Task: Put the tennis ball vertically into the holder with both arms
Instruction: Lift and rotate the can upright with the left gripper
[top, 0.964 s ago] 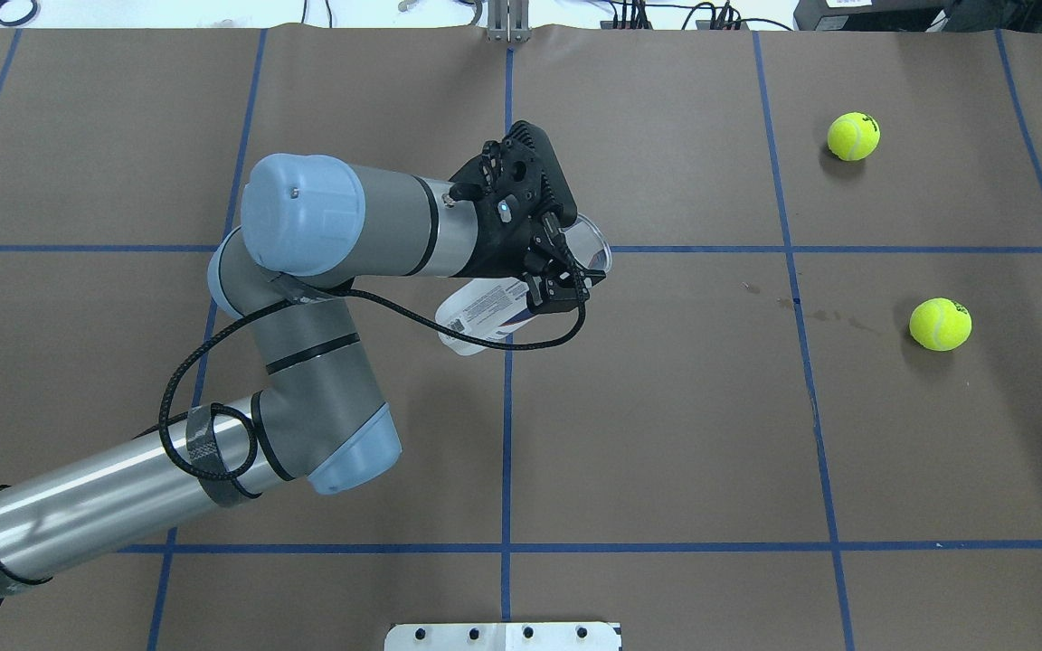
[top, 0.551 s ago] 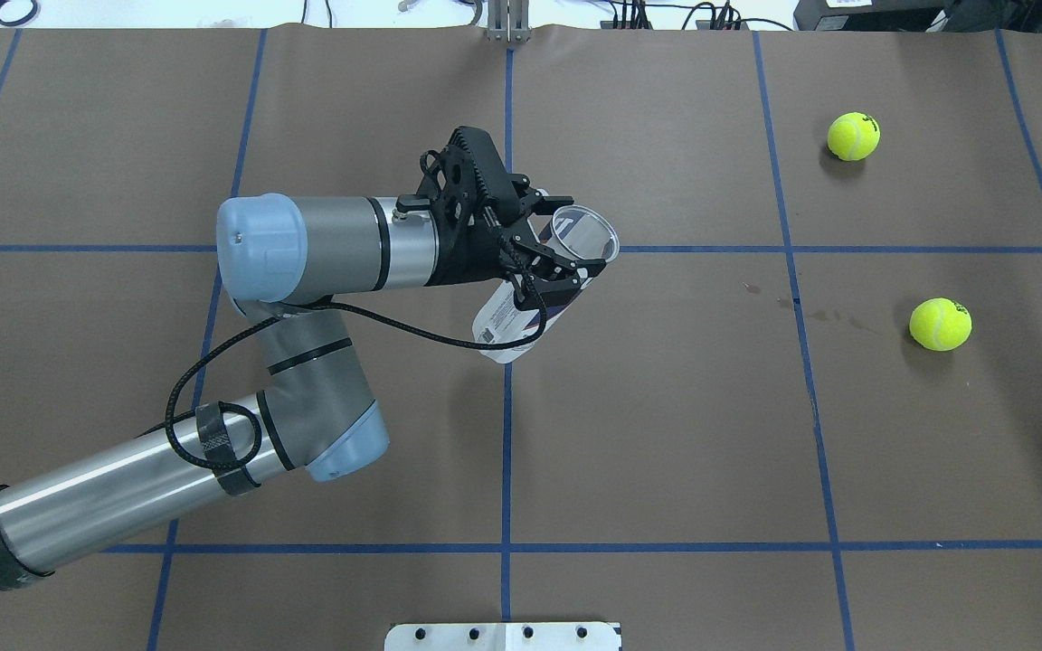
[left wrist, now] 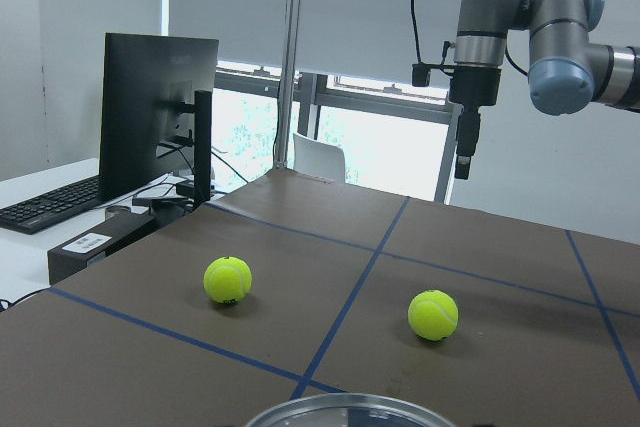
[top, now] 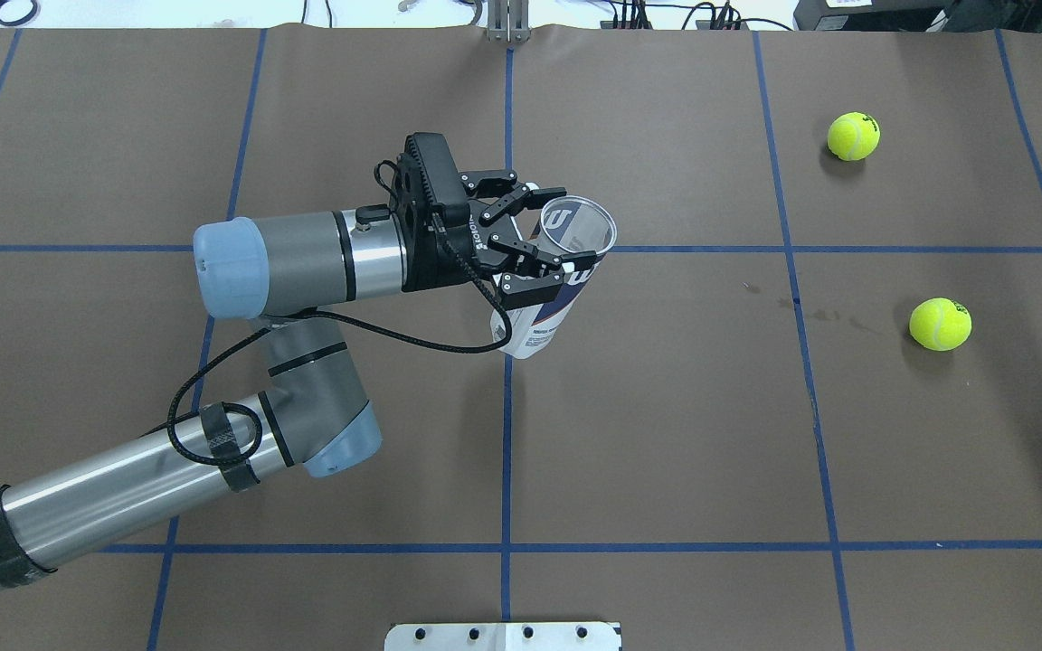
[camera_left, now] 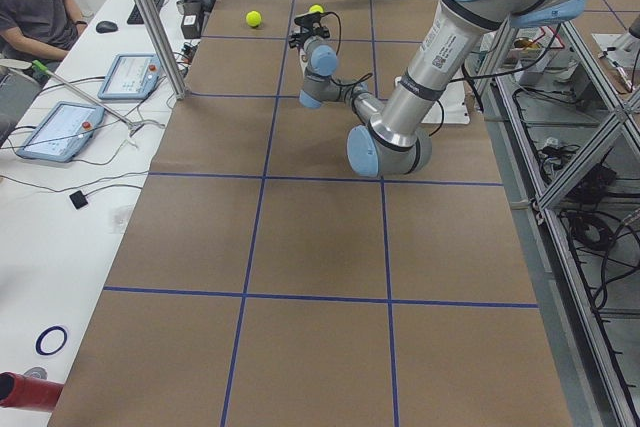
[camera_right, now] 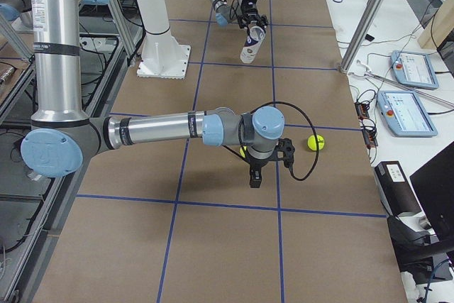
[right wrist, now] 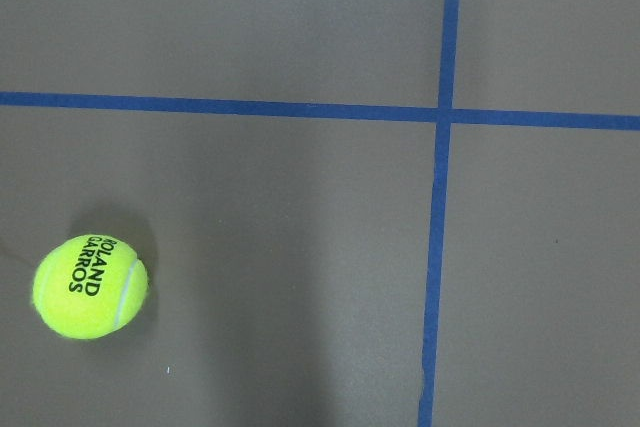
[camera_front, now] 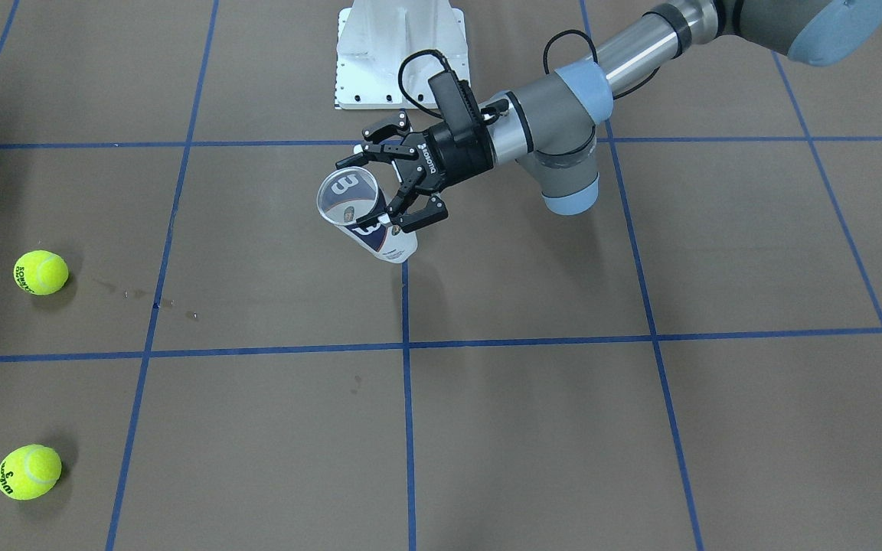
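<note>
As left pincer (top: 557, 237) clasps holder (top: 544, 312), leaning, open mouth upward

Even overhead light washing table (top: 666, 434); tennis balls (top: 940, 325) throwing soft shadows; window (left wrist: 380, 152) glaring mid-frame, left wrist view; holder (left wrist: 350, 411) blurring at bottom.

Far left gripper (camera_right: 254, 25) holds the tilted holder (camera_right: 249, 47); near right gripper (camera_right: 254, 179) hangs above the table (camera_right: 213, 246).
</note>
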Action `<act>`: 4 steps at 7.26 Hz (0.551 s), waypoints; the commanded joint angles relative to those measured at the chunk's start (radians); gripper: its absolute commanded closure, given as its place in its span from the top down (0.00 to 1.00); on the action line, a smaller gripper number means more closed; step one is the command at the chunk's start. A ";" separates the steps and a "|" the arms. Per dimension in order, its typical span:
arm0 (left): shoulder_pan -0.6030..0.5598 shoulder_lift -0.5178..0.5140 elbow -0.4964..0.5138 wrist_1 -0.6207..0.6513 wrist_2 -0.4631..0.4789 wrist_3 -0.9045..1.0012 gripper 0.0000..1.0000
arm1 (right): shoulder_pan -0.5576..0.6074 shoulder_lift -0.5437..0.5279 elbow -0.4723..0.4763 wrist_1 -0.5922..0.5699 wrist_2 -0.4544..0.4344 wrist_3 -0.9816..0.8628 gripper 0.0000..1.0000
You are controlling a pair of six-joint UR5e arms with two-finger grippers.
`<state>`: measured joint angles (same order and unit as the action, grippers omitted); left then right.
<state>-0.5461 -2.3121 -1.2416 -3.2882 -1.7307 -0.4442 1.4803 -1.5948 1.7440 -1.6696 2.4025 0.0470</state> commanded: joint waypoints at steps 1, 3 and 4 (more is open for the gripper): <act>0.011 0.010 0.059 -0.149 0.016 0.005 0.50 | 0.000 0.001 0.029 0.002 0.021 -0.001 0.99; 0.012 0.014 0.083 -0.232 0.019 0.010 0.54 | 0.000 -0.005 0.011 0.135 0.076 0.001 0.99; 0.015 0.029 0.124 -0.310 0.043 0.009 0.55 | 0.000 -0.008 0.009 0.177 0.076 0.001 0.99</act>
<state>-0.5338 -2.2961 -1.1562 -3.5145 -1.7070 -0.4360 1.4803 -1.5986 1.7586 -1.5570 2.4702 0.0474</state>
